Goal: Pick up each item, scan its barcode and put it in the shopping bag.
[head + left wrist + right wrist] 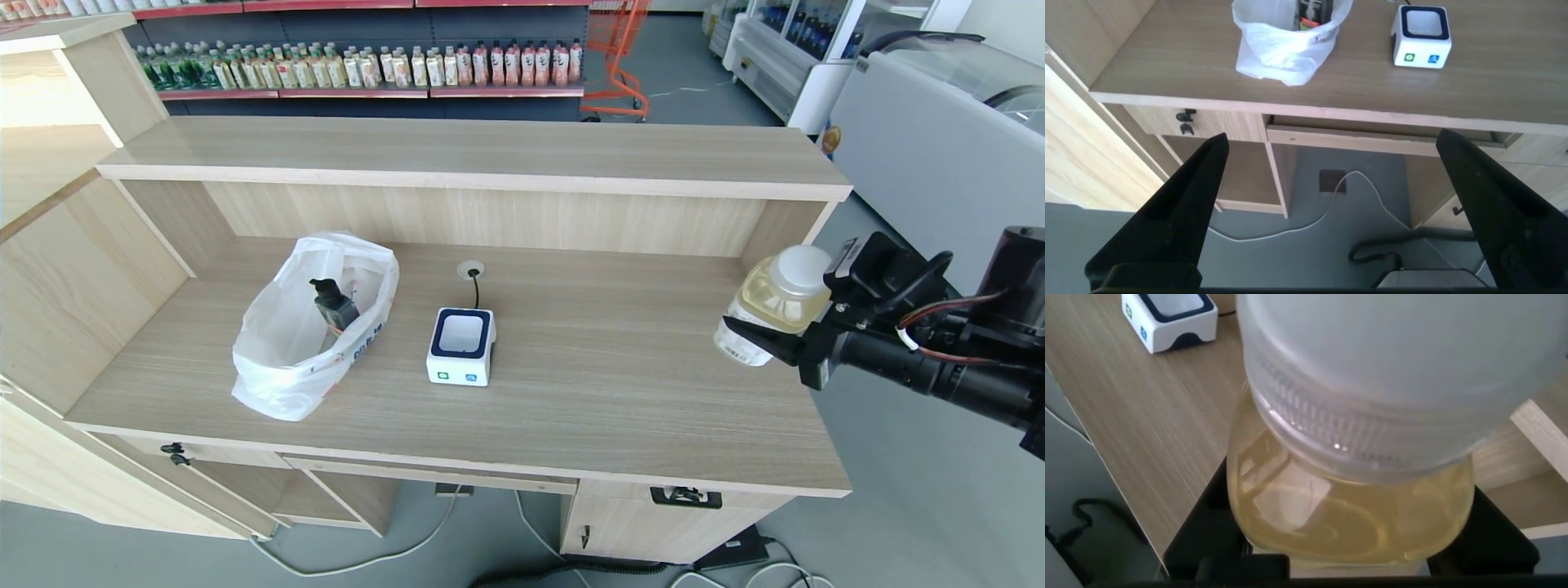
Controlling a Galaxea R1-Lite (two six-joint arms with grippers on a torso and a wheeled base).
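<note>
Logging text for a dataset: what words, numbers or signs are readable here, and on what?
None can be read.
Blue lettering on the shopping bag: too blurred.
Barcode label on the bottle: too small to read.
Two icons on the scanner: no legible text.
Labels on the shelf bottles: too small.

Wide lane over bare desk (637, 367) right of scanner (462, 343); bag (277, 367) near its left leaves a narrow gap, raised shelf (490, 151) walls off the far side.
</note>
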